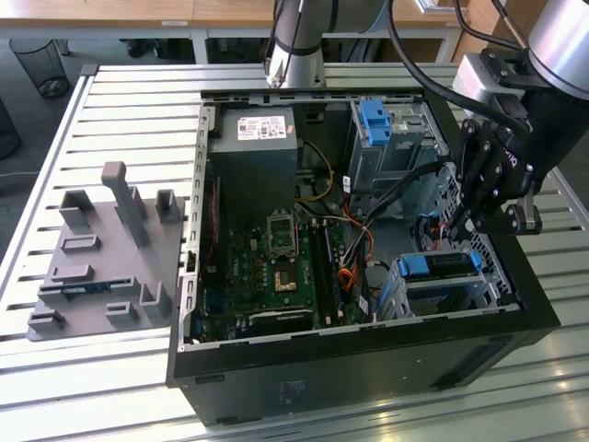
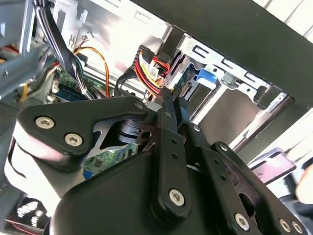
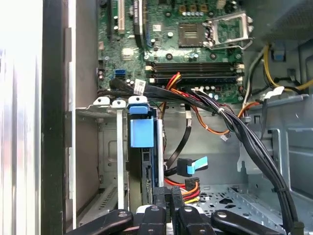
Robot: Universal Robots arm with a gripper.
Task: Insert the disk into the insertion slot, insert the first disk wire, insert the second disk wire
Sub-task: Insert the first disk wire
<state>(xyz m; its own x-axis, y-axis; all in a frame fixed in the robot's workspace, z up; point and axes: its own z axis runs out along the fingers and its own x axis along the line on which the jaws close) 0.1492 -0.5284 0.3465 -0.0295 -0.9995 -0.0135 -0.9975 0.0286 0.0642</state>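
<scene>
Black linked-metal end effector [image 1: 463,228], jaws pressed together, nothing visible between, near disk [image 1: 440,265] end. Flat disk in glossy blue plastic frame sits inside insertion slot [image 1: 398,293], low silver perforated cage. Red-yellow wire bundle [image 3: 188,186] just beside.

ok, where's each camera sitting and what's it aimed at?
Exterior view: off the arm, high, looking down into the open computer case; arm and pincer at the exterior view's right.
First wrist view: on the wrist, looking into the case at the circuit board and the disk; pincer in the foreground.
Second wrist view: on the wrist, looking along the pincer toward the disk.
Shared: all three show pincer and disk.
</scene>
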